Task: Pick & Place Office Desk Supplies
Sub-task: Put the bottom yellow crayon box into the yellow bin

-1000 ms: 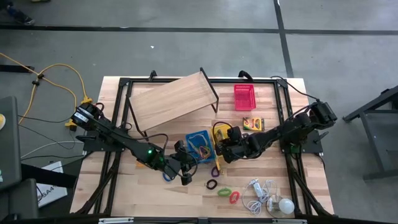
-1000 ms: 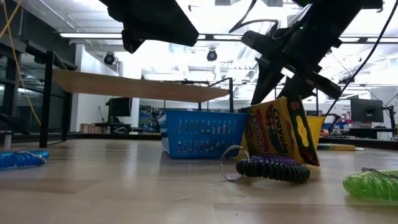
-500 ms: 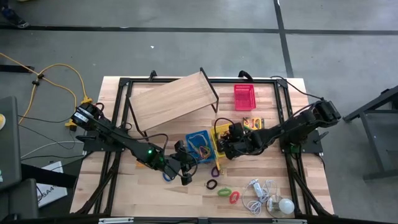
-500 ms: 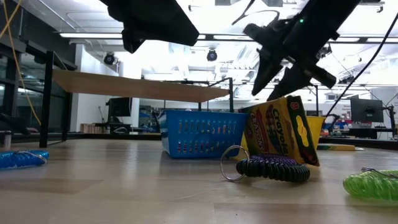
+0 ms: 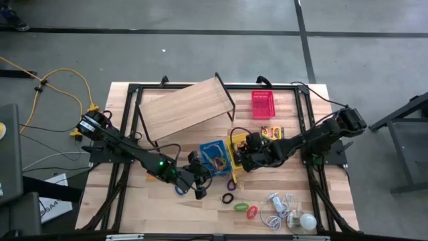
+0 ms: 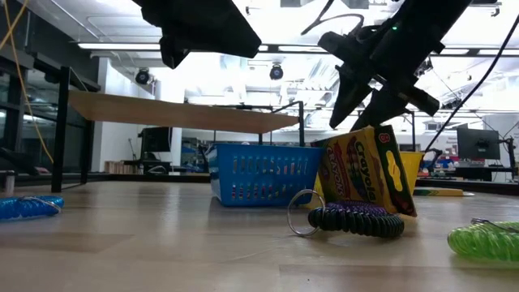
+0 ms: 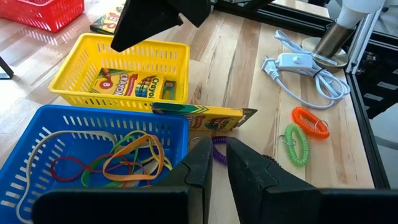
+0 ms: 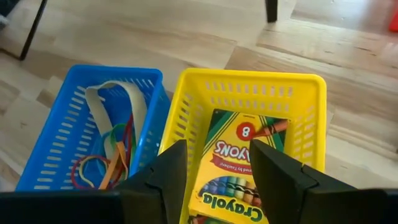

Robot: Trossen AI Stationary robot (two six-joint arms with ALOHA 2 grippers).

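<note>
A crayon box (image 8: 233, 168) lies flat on the floor of the yellow basket (image 8: 311, 118), label up, its long axis running along the basket's length; I see it the same way from the left wrist (image 7: 134, 84). A second crayon box (image 6: 365, 174) stands on edge outside, leaning against the yellow basket's near wall beside the blue basket (image 5: 214, 156); from the left wrist it shows as a thin yellow-green strip (image 7: 199, 117), long axis parallel to that wall, one flap end open toward the coiled loops. A third box (image 5: 271, 132) lies flat on the table between the yellow basket and the red basket (image 5: 262, 104). The blue basket holds tan, red, green and orange rubber-band loops (image 7: 118, 163). A dark purple coil loop (image 6: 357, 221) with a metal ring sits on the table just in front of the leaning box; green (image 7: 296, 144) and orange (image 7: 311, 122) coil loops lie farther out, and a blue one (image 6: 28, 207) well apart across the table. The right gripper (image 5: 242, 159) hangs above the yellow basket, arm stretched low across the table from the right side, fingers (image 8: 158, 180) spread apart and empty, straddling the box below. The left gripper (image 5: 200, 192) waits at the blue basket's near corner, forearm angled in from the left, fingers (image 7: 199, 165) nearly together with a slim gap and nothing between them.
</note>
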